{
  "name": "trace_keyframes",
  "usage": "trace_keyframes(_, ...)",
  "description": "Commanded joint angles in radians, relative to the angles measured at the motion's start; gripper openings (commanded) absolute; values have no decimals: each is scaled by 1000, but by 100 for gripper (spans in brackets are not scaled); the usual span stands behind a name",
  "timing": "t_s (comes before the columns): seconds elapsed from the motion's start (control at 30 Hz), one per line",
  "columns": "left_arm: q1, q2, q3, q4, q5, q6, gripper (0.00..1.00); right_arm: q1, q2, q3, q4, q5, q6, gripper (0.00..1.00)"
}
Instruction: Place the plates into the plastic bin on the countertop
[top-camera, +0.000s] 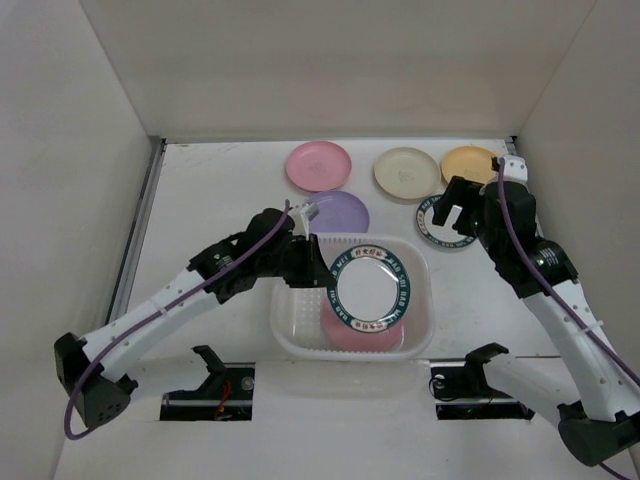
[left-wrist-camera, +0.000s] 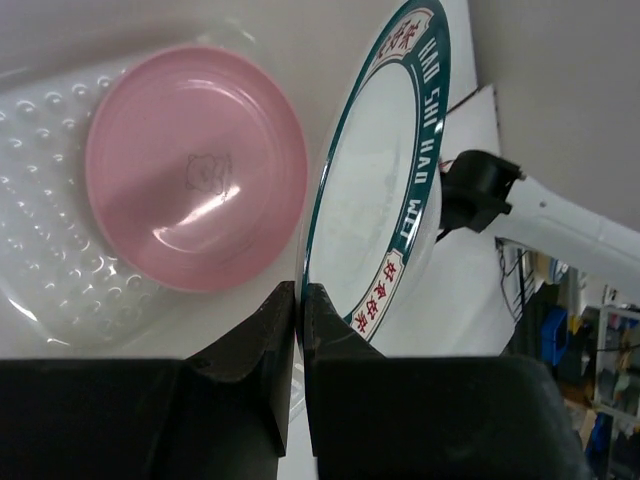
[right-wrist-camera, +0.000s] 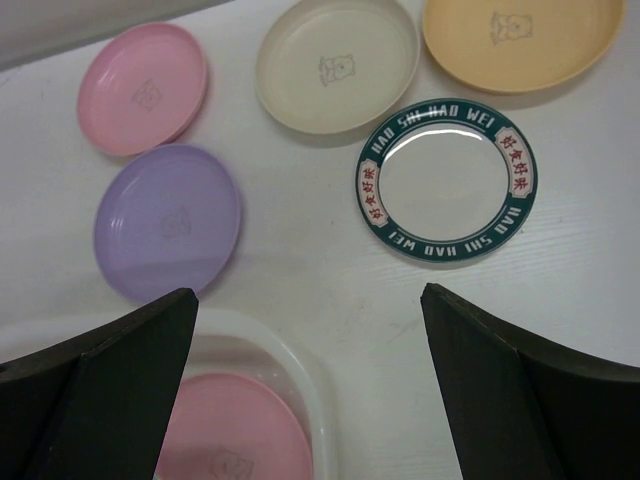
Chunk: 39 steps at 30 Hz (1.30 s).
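White countertop (top-camera: 220, 190) bears translucent bin (top-camera: 290, 335) with pink plate (top-camera: 355, 337) inside.

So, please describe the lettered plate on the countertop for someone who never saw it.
Find the plastic bin mid-table, then look past its far right corner. That white plate has a teal lettered rim; the cream plate and orange-yellow plate behind it are unlettered.

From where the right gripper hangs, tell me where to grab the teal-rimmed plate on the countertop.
Likely its near rim, from above, one right gripper finger inside, one outside: the teal-rimmed plate lies flat, face up, with the cream plate and orange-yellow plate close beyond its far side.
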Motion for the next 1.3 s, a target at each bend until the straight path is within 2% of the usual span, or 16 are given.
trace_keyframes(0.0,-44,54,-23,7,-55,-9,3,-31,-48,38,0,29,-11,100)
trace_keyframes(0.27,-41,241,-94,72,-61,66,3,-40,-111,-5,-38,50,5,100)
trace_keyframes(0.37,-48,309,-97,95,-69,86,7,-43,-123,-18,-43,58,6,100)
trace_keyframes(0.47,-56,358,-83,86,-110,107,19,-46,-129,-26,-43,59,9,100)
trace_keyframes(0.6,-80,366,-36,31,-167,135,48,-48,-125,-32,-43,59,14,100)
trace_keyframes(0.67,-91,341,6,-23,-205,142,58,-48,-118,-34,-38,58,18,100)
trace_keyframes(0.83,-91,181,237,-204,-294,155,72,-43,-103,-34,-26,58,21,100)
trace_keyframes(0.93,7,87,398,-262,-300,155,76,-42,-92,-32,-12,55,21,100)
trace_keyframes(1.03,192,42,451,-276,-271,175,79,-42,-75,-26,0,53,23,100)
trace_keyframes(1.13,365,61,372,-256,-227,202,77,-31,-62,-23,8,52,29,100)
trace_keyframes(1.27,473,143,187,-99,-207,227,71,-14,-59,-21,8,40,38,100)
